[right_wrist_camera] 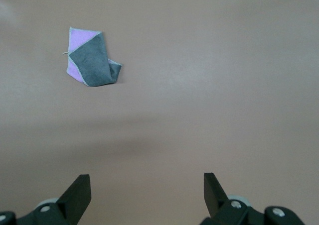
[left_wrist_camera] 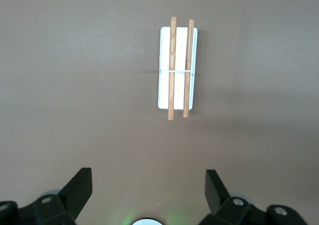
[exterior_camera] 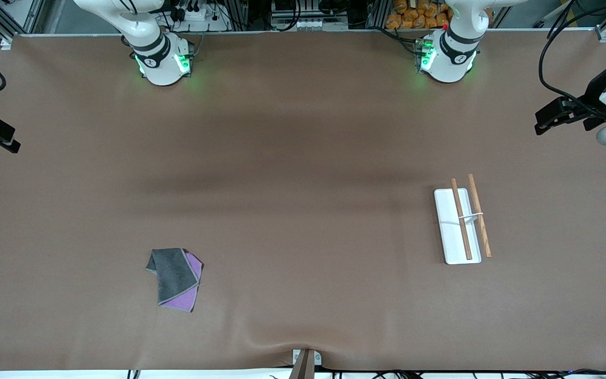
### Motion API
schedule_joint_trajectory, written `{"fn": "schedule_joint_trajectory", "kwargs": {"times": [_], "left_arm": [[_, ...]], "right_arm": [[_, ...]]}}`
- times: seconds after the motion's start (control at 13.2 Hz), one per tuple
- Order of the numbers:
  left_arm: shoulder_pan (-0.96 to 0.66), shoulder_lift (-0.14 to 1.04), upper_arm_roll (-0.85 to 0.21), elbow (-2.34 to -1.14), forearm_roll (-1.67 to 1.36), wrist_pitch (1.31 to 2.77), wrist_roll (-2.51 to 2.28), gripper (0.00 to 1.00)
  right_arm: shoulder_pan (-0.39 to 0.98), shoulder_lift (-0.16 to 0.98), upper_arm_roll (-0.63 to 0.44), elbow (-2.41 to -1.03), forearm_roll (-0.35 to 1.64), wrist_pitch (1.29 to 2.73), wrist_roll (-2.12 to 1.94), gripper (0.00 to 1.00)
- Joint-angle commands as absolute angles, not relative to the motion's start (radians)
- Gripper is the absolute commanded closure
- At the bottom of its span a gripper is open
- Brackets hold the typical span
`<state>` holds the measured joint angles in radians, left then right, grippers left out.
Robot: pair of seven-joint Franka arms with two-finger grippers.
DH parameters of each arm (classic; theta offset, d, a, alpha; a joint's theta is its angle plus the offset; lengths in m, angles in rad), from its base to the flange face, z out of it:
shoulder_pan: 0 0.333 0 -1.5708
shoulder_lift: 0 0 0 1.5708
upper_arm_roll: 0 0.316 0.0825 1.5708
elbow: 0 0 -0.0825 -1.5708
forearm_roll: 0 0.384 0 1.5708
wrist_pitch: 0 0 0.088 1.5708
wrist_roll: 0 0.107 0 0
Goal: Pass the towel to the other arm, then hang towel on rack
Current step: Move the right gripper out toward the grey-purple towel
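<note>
The towel (exterior_camera: 175, 278) lies flat on the brown tabletop (exterior_camera: 303, 131) toward the right arm's end, well apart from the rack (exterior_camera: 461, 225) and nearer to the front camera than the rack. No hand touches it. In the right wrist view the right hand (right_wrist_camera: 144, 185) hangs in the air over bare tabletop with its fingers (right_wrist_camera: 79, 195) spread wide apart and nothing between them; the towel (right_wrist_camera: 91, 57) shows well clear of the fingertips.

The left hand (left_wrist_camera: 148, 182) is raised over bare tabletop near the rack (left_wrist_camera: 178, 68), fingers (left_wrist_camera: 79, 189) likewise wide apart and empty.

The towel is folded over itself: a dark grey face covers most of it, two purple areas show beside the fold, and a grey stitched edging runs along the borders.

The rack is a white rectangular base with two thin parallel wooden rods (exterior_camera: 470, 217) lying lengthwise and a thin white crosspiece (exterior_camera: 470, 216) across them near the middle.

In the front view both hands are cut off at the frame edges; dark parts of each arm's end show there, with a white housing on the left arm. In the wrist views only the fingertips and part of each hand body are visible.
</note>
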<state>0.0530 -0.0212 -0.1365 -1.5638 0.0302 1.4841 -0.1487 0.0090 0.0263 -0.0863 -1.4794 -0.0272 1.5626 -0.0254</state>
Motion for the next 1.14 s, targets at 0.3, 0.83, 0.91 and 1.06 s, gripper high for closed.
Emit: {"fn": "schedule_joint_trajectory", "kwargs": {"times": [0.3,0.83,0.91,1.06], "left_arm": [[0.055,-0.046,-0.147,-1.592,0.04,1.45,-0.138,0.0],[0.055,-0.046,-0.14,-1.592,0.012,1.462,-0.137,0.0],[0.055,-0.046,-0.14,-1.592,0.012,1.465,-0.137,0.0],[0.055,-0.046,-0.141,-1.592,0.011,1.468,-0.137,0.0]], "right_arm": [[0.021,0.109,-0.084,-1.494,-0.032,1.658,-0.023,0.0],[0.017,0.244,-0.086,-1.483,-0.04,1.666,-0.025,0.0],[0.024,0.247,-0.083,-1.479,-0.04,1.684,-0.025,0.0],[0.043,0.253,-0.083,-1.479,-0.034,1.78,-0.02,0.0]]}}
